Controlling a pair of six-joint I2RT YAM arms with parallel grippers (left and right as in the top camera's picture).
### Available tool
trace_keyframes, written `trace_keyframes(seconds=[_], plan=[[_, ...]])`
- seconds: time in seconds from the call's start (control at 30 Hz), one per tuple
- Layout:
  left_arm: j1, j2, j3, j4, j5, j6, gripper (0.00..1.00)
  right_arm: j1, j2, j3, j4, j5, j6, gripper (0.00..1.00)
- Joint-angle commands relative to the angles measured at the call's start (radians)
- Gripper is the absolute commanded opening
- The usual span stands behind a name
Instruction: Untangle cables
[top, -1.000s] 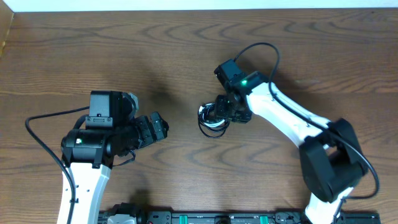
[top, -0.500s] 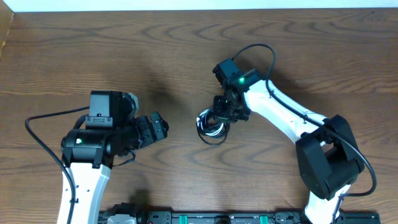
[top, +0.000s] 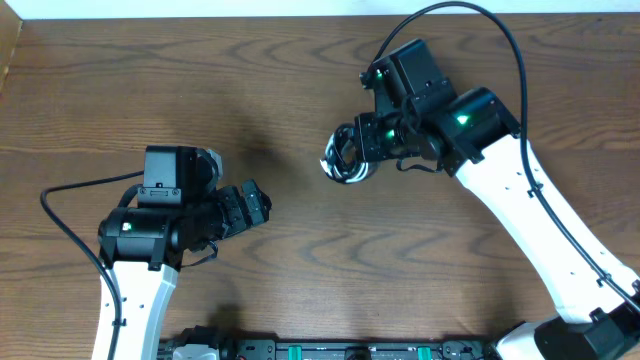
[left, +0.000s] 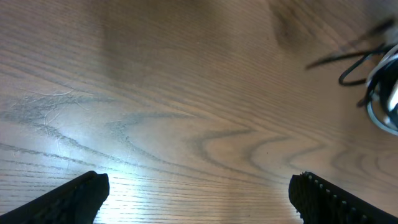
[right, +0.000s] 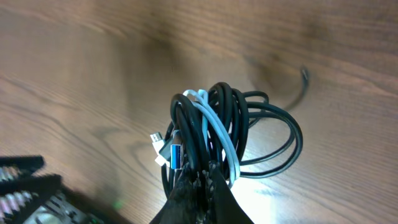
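- Cables (top: 343, 163) sit gathered in one tight bundle a little right of the middle of the table (top: 150, 80), toward its far side, at the tip of the right pincer (top: 358, 152).
- Right pincer (right: 202, 180) is clenched on that bundle: in the right wrist view its dark fingertips (right: 189, 190) meet with no gap between them, pinching the near edge of the loops.
- Black cords (right: 264, 134) make up most of the bundle, wound in overlapping rings that fan out to the right of the grip.
- One white cord (right: 219, 134) runs over the black ones, from the top of the bundle down toward the fingertips.
- A silver plug with a blue insert (right: 176, 155) and a small white plug (right: 157, 143) stick out on the left of the bundle, side by side.
- A loose black tail (right: 303, 84) trails off beyond the loops, blurred against the wood.
- The bundle hangs well clear of the table.
- Left pincer (top: 262, 203) is well apart from the cables, to their left and nearer the front edge, released and spread wide with nothing in it.
- In the left wrist view its two black fingers (left: 74, 196) show only at the bottom corners, with bare wood grain between them.
- That same view catches the cables (left: 382, 93) at its right edge, out of focus, with a thin black loop reaching leftward.
- The white right arm (top: 520, 210) stretches in from the near right corner toward the bundle.
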Motion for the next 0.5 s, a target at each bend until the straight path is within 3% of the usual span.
trace_keyframes(seconds=[0.0, 0.07, 0.17, 0.23, 0.3, 0.4, 0.47], plan=[[0.003, -0.001, 0.01, -0.003, -0.01, -0.009, 0.98, 0.003, 0.038, -0.013, -0.008, 0.012, -0.055, 0.01], [0.003, -0.001, 0.01, -0.003, -0.01, -0.009, 0.98, 0.011, 0.055, -0.029, -0.01, 0.07, -0.031, 0.02], [0.003, -0.001, 0.01, -0.004, -0.01, -0.009, 0.97, 0.02, 0.089, -0.053, -0.057, 0.266, 0.165, 0.01], [0.003, -0.001, 0.01, -0.013, -0.01, -0.009, 0.98, 0.021, 0.106, -0.053, -0.07, 0.291, 0.206, 0.01], [0.003, -0.001, 0.01, -0.019, -0.01, -0.009, 0.98, 0.013, 0.106, -0.043, -0.044, 0.146, 0.127, 0.01], [0.003, -0.001, 0.01, -0.018, -0.01, -0.009, 0.98, -0.011, 0.1, -0.002, 0.032, -0.292, -0.118, 0.01], [0.003, -0.001, 0.01, -0.018, -0.01, -0.009, 0.98, -0.031, 0.1, 0.015, 0.074, -0.498, -0.193, 0.01]])
